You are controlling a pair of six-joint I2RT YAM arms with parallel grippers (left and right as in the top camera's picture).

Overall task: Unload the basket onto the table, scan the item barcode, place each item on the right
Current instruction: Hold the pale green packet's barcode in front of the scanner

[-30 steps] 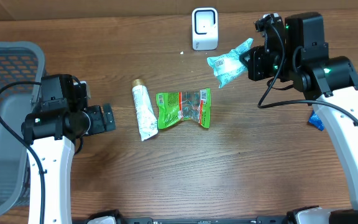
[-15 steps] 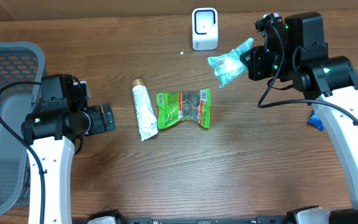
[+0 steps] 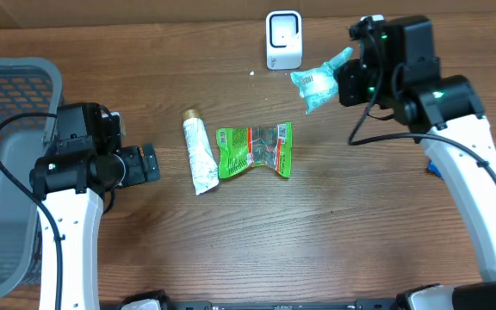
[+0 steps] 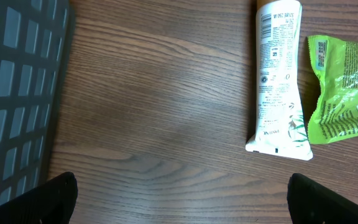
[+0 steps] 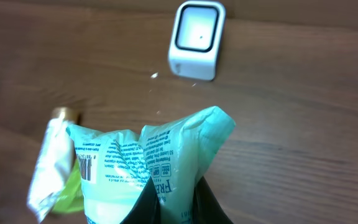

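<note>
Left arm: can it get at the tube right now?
Probably yes. The left tool is open and faces the tube, with only bare table between them. The green bag lies on the tube's far side, out of the way.

The pale mint pouch (image 3: 319,82) at one o'clock is showing black print and a barcode. The scanner (image 3: 283,39) at twelve is showing white around a dark-rimmed face. Centrally, a white, gold-capped tube (image 3: 200,155) and a bright green packet (image 3: 255,150) with red accents are contrasting. At nine, the basket (image 3: 11,95) is showing grey mesh against the brown wood-grain table (image 3: 317,232).
</note>
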